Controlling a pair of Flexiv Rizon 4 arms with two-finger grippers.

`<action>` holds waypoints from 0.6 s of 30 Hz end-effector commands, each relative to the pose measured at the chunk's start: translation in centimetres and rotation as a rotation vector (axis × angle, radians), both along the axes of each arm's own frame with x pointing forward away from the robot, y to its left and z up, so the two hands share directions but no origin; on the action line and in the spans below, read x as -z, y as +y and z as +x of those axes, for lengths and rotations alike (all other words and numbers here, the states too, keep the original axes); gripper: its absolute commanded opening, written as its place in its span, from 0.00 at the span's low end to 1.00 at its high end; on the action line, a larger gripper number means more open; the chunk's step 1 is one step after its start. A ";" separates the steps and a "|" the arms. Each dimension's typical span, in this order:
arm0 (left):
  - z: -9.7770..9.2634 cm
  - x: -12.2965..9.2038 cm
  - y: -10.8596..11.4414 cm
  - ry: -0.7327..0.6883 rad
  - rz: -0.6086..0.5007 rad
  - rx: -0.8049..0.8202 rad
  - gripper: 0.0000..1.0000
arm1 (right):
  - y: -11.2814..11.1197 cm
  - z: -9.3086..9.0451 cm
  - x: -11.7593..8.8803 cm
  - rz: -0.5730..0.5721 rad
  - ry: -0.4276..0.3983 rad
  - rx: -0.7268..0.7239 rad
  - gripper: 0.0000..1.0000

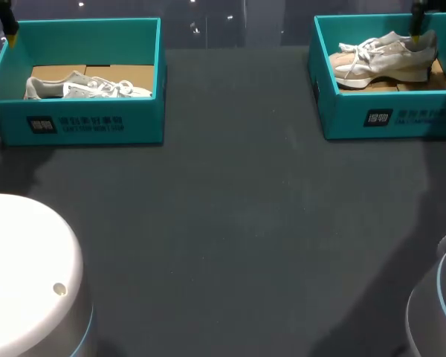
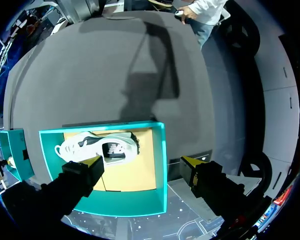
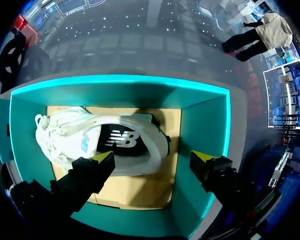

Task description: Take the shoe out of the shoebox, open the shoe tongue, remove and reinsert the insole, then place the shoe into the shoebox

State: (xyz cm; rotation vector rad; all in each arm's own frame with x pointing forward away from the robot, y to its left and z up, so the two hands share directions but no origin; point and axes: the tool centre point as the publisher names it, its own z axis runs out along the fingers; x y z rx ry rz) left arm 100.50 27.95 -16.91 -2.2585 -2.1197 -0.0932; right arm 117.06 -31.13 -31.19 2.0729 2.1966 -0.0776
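Both pincers stand wide open, and neither holds or touches anything.

From its own wrist the left pincer (image 2: 142, 162) looks straight down on the left box (image 2: 161, 150). One yellow fingertip (image 2: 96, 161) hangs over the side of the left shoe (image 2: 97, 147). The other fingertip hangs outside the box wall, so the wall runs between the fingers. That pale shoe lies on the brown cardboard floor, against the wall farthest from the pincer.

The right pincer (image 3: 153, 157) looks down the same way into the right box (image 3: 205, 120). One fingertip (image 3: 105, 158) is over the sole edge of the right shoe (image 3: 90, 135) and the other is over the box wall. Only this view looks into the shoe's mouth, where the dark insole shows, with white laces bunched at the toe end.

The head view shows both boxes at once. The left box (image 1: 74, 123) is in the upper left of the frame and the right box (image 1: 386, 115) in the upper right, well apart on the dark table (image 1: 238, 223), each with its shoe inside. Of the arms it shows little. A yellow tip of the left pincer (image 1: 10, 30) pokes in at the top left corner, and the right pincer (image 1: 435, 26) sits at the top right, above the back of its box.
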 end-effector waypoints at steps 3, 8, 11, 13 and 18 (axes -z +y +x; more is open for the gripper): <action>-0.1 0.0 0.0 -0.001 0.002 0.001 1.00 | -0.5 1.1 1.2 0.007 0.049 0.019 1.00; -0.1 0.0 0.0 -0.001 0.002 0.001 1.00 | -0.8 1.0 2.0 0.021 0.059 0.037 0.98; -0.1 0.0 0.0 -0.001 0.002 0.001 1.00 | -0.8 1.1 2.6 0.030 0.066 0.041 0.96; -0.1 0.0 0.0 -0.001 0.002 0.001 1.00 | -0.8 1.2 3.0 0.036 0.070 0.042 0.95; -0.1 0.0 0.0 -0.001 0.002 0.001 1.00 | -0.8 1.3 3.8 0.052 0.084 0.052 0.88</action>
